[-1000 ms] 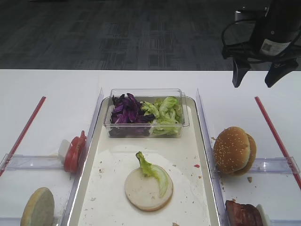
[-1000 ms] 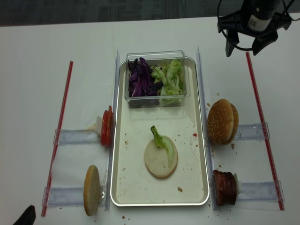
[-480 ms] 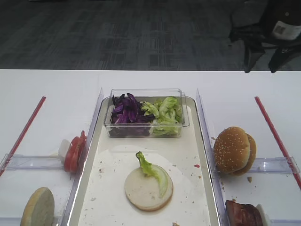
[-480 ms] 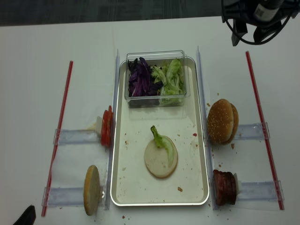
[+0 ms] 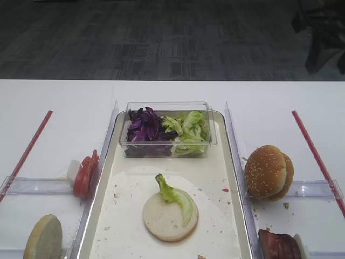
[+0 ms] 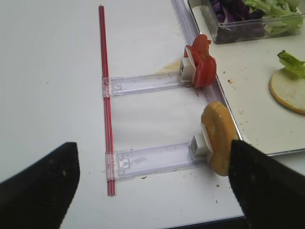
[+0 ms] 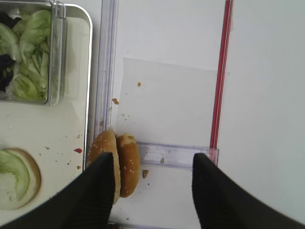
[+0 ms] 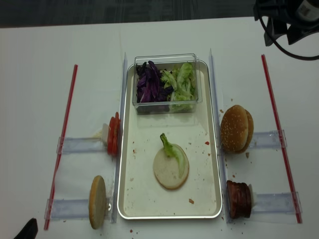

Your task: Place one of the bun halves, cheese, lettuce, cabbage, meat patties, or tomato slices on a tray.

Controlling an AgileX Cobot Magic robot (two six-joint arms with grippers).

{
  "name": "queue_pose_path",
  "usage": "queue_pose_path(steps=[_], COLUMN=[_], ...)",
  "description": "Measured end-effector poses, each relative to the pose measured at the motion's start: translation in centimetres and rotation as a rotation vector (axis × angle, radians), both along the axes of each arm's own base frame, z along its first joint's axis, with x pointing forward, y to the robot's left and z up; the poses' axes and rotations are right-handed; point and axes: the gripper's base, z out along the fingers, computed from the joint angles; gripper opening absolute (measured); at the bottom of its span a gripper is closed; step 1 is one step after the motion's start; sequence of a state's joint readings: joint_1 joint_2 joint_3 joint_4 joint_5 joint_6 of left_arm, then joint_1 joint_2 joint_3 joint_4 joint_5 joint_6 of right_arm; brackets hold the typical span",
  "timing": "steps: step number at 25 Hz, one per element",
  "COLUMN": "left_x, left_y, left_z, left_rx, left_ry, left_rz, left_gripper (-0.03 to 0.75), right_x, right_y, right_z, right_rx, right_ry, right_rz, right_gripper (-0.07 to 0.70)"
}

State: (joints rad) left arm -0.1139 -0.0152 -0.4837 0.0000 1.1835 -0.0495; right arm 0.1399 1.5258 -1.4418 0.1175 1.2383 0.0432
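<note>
Over the last second our right gripper (image 7: 150, 191) has pulled up and back toward the far right corner of the table, away from the food, and its jaws have drawn in partway — they stand apart with nothing between them. We read that as a retreat after a finished placement: a piece of lettuce (image 8: 174, 151) lies draped over a flat bun half (image 8: 171, 172) in the middle of the tray (image 8: 129, 199), and neither has shifted.

The left gripper (image 6: 152, 186) hangs high over the near left edge, fingers spread wide and empty.

The rest waits outside the tray — tomato slices (image 8: 113, 134) and 1 upright bun half (image 8: 97, 201) on the left, 2 seeded bun tops (image 8: 236, 128) and the meat patties (image 8: 239, 198) on the right. A clear tub (image 8: 166, 59) at the tray's far end holds purple cabbage (image 8: 148, 83) and more green leaves.

The table (image 8: 40, 99) is plain white, marked with red strips (image 8: 64, 134) and dotted with crumbs; beyond it we see dark grey carpet (image 5: 135, 38).
</note>
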Motion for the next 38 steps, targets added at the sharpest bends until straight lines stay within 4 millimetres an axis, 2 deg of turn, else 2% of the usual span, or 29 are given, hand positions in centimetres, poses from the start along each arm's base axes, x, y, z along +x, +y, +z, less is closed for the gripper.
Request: queue_pose_path(steps=[17,30,38], left_x=[0.0,0.0,0.0], left_y=[0.0,0.0,0.0], left_z=[0.0,0.0,0.0], left_rx=[0.0,0.0,0.0], left_ry=[0.0,0.0,0.0], left_rz=[0.0,0.0,0.0], left_gripper=[0.598,0.598,0.598], right_x=[-14.3,-23.7,-28.2], right_y=[-2.0,-3.9,-4.9], right_z=[2.6,0.7,-0.8], right_rx=[0.054,-0.02,-0.04], right_ry=[-0.161,-0.354,-0.494], right_rz=[-0.074,-0.008,-0.024], right_gripper=[0.39,0.389,0.39])
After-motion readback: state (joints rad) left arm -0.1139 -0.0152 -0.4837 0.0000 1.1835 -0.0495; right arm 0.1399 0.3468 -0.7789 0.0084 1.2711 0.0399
